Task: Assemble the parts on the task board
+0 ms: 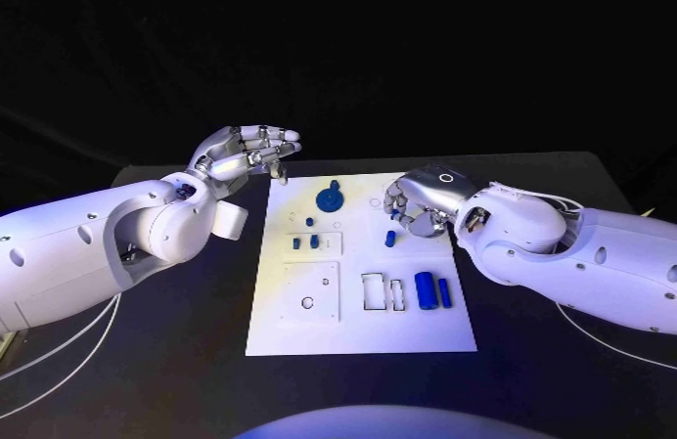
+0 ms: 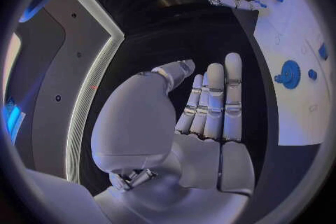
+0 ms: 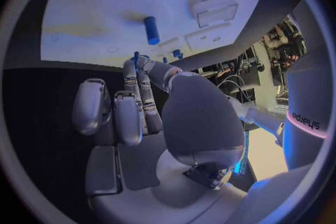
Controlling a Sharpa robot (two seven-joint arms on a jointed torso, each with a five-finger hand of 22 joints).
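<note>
We found the left hand (image 1: 249, 153) raised above the black table (image 1: 184, 361), just off the far left corner of the board (image 1: 360, 331). Its fingers (image 2: 224, 95) lay straight and side by side, the thumb apart, and it grasped nothing; the hand was released.

The board lay flat at the middle of the table. At its far end we noted a blue gear (image 1: 331, 199); in the left wrist view the gear (image 2: 288, 74) lay flat on the plate. Nearer, left of centre, we saw two small blue pegs (image 1: 305, 243) beside each other, and near them a white square plate (image 1: 313, 290) with a ring mark. Right of centre a short blue peg (image 1: 391, 238) was on the board, apart from the others. Toward the near right we recorded two pale frames (image 1: 381, 292) and, just right of them, two blue cylinders (image 1: 433, 292) lying side by side.

The right hand (image 1: 419, 204) hung over the far right part of the board, fingers curled downward. A small blue part (image 3: 136, 57) showed at its fingertips (image 3: 131, 70) in the right wrist view, and the hand pinched it.
</note>
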